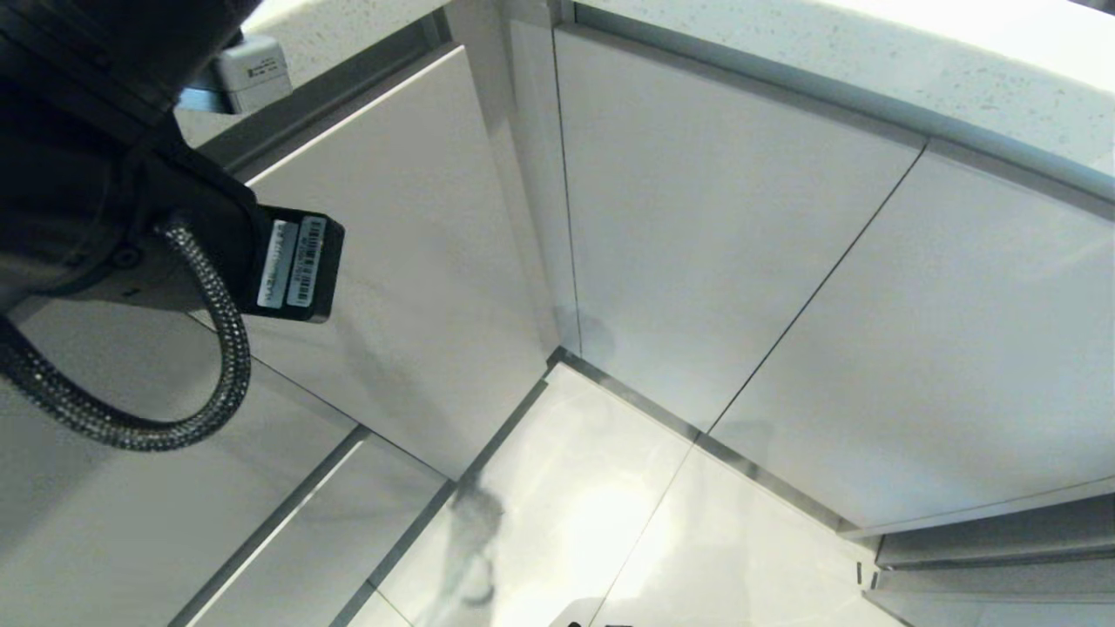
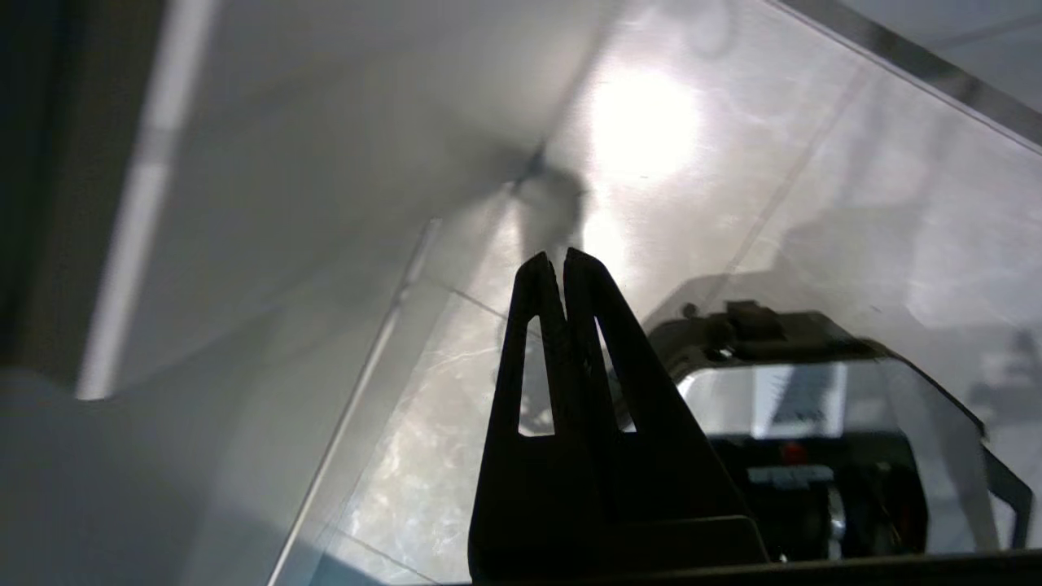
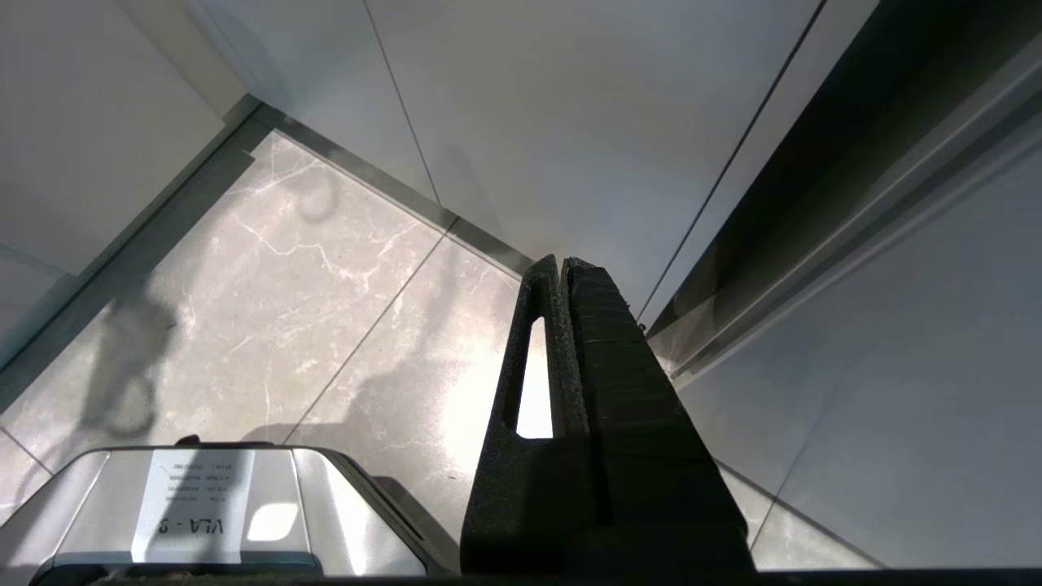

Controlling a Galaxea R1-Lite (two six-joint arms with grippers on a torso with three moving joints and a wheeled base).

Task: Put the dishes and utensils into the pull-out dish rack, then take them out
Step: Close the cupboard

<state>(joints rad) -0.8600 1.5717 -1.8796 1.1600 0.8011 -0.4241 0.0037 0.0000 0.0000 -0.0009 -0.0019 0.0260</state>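
facing a corner of pale cabinet fronts (image 1: 714, 218) under a speckled countertop (image 1: 871, 61), above a glossy marble-look tiled floor (image 1: 566, 514). no dishes or utensils visible in any view. left arm (image 1: 104, 174) raised at upper left of the head view, braided cable (image 1: 174, 383) looping below. left gripper (image 2: 563, 259) fingers pressed together, holding nothing. right gripper (image 3: 562, 264) low over the floor, fingers likewise closed and empty.

The floor (image 3: 269, 309) was seen as glossy, marble-veined tile. The cabinet fronts (image 1: 723, 226) were finished smooth and satin-pale. A braided metal hose (image 1: 228, 348) was noted, and the left tool (image 2: 563, 259) appeared matt black.
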